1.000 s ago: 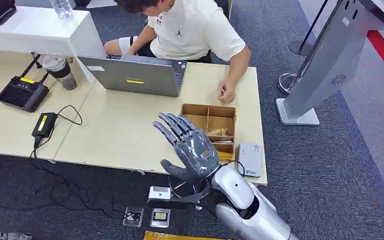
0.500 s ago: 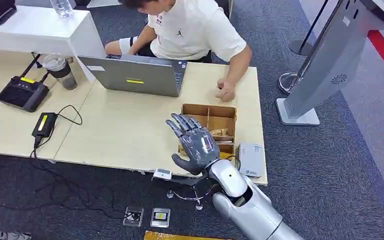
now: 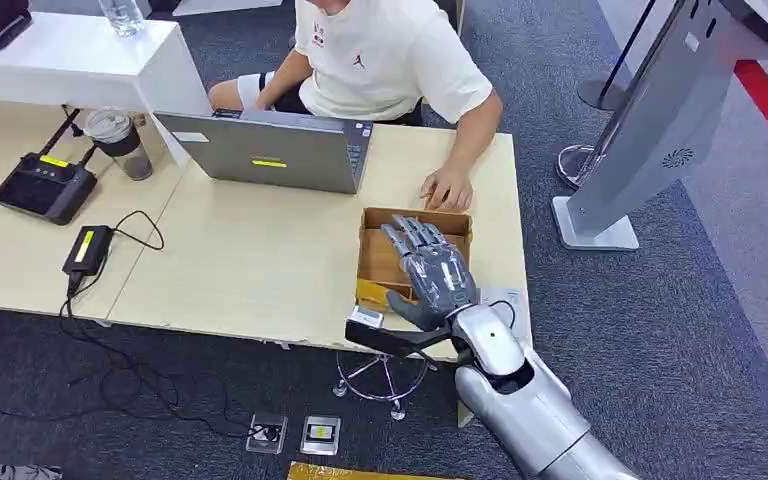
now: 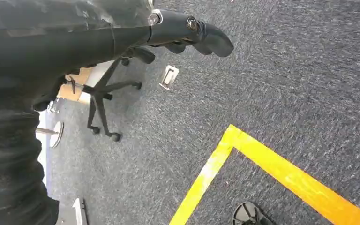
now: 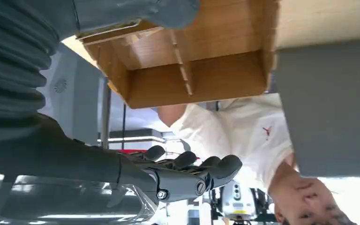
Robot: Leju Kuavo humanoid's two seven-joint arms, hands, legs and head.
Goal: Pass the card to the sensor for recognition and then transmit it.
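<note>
My right hand [image 3: 432,275] hovers spread and holding nothing over the cardboard box [image 3: 378,262] on the surface [image 3: 250,260]. I cannot make out the card. Beyond my fingertips a person's hand [image 3: 447,188] rests; the laptop [image 3: 265,150] sits farther off.

My left hand [image 4: 187,35] hangs above the carpet; whether it holds anything I cannot tell.

A shallow brown cardboard box [image 3: 380,255], open at the top and split by thin dividers into compartments, sits flat near the right end of the pale wooden table. Its far compartments look bare in the right wrist view. The cards in its near part are hidden under the right hand [image 3: 435,272], which hangs above it with fingers spread. A small pale grey flat sensor [image 3: 512,297] lies just right of the box at the table's near right corner, partly covered by the arm.
</note>
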